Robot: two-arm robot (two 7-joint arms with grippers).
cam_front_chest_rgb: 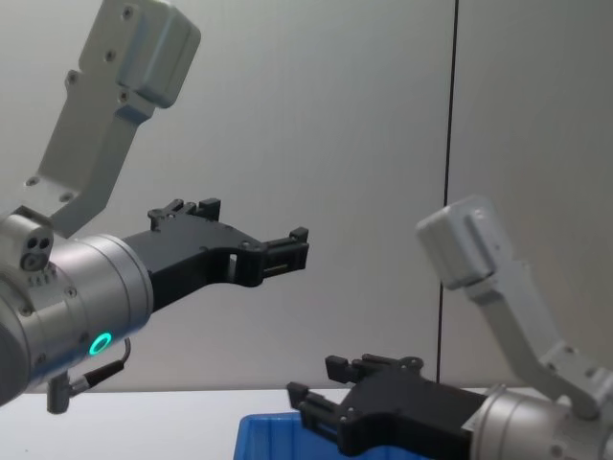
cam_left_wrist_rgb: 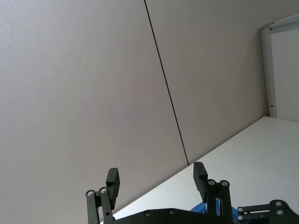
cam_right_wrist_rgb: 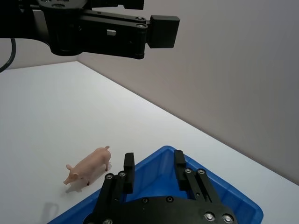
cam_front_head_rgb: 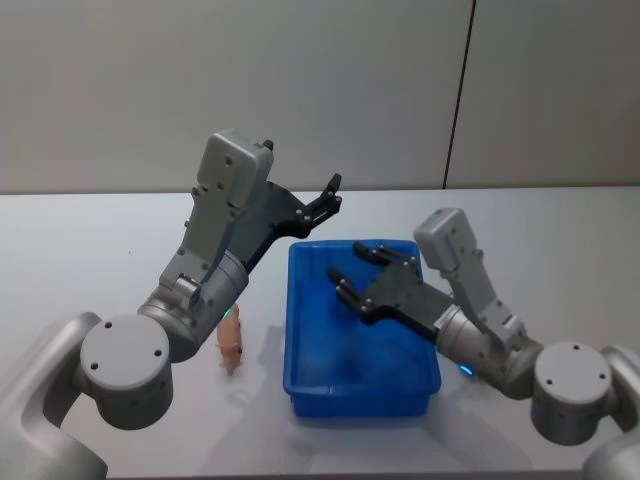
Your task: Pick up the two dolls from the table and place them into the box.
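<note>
Left pincer raised over box's far corner, open, empty. Right pincer low over box, open (nothing held). Pig doll on worktop just left of box.

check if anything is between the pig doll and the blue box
Nothing visible does. The pig doll stands on the table left of the box, apart from it; only the box's wall has to be cleared. The right gripper hangs open over the box.
</note>
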